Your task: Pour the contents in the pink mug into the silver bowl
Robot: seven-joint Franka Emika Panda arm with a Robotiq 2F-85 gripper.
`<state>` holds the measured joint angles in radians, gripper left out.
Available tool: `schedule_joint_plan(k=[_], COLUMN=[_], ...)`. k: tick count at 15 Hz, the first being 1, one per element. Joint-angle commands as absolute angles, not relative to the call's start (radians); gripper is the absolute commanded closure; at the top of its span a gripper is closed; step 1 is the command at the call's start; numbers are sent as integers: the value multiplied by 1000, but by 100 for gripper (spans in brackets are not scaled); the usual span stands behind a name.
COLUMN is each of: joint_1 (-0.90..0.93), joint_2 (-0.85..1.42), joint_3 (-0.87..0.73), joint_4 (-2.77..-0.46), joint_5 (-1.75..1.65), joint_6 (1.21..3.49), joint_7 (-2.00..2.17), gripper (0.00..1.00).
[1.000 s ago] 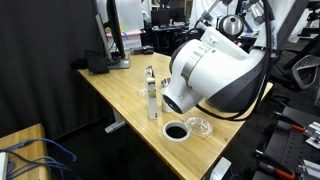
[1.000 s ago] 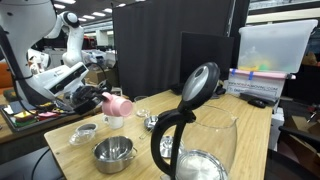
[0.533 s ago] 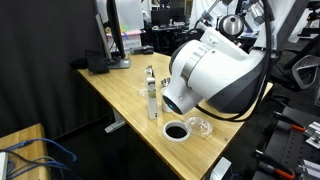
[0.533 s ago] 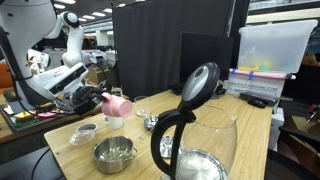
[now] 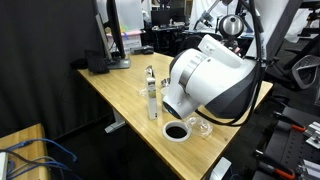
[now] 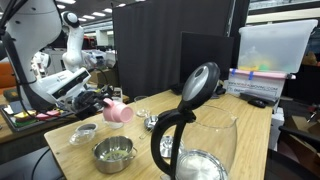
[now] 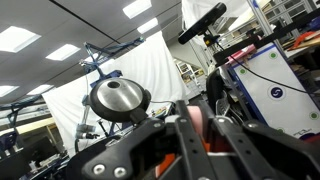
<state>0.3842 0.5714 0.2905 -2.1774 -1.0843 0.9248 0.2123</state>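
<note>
Pink mug (image 6: 120, 112) being held tipped sideways by pincer (image 6: 106, 106), jaws clamped on it; silver bowl (image 6: 113, 152) being seen directly below pincer, on table (image 6: 70, 150).

Legible text, brands, numbers: none is recorded in any view. On the white panel (image 7: 292, 72) in the wrist view a small round blue mark (image 7: 281, 95) is noted; no lettering can be made out.

Even overhead office light, soft shadows. Ceiling panels (image 7: 22, 38) glare white in the wrist view; the black gripper fingers (image 5: 212, 78) loom close, slightly soft.
</note>
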Motion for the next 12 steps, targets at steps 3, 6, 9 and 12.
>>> schedule_joint_plan(k=[3, 6, 9, 12], joint_1=[364, 359, 355, 355], joint_2=[612, 631, 648, 665], joint_3=[294, 293, 295, 297], joint_4=[-2138, -2127, -2118, -2109], joint_5=[-1089, -1086, -1084, -1083], joint_6=[912, 917, 922, 925], joint_7=[212, 212, 209, 208], gripper=[96, 96, 96, 96])
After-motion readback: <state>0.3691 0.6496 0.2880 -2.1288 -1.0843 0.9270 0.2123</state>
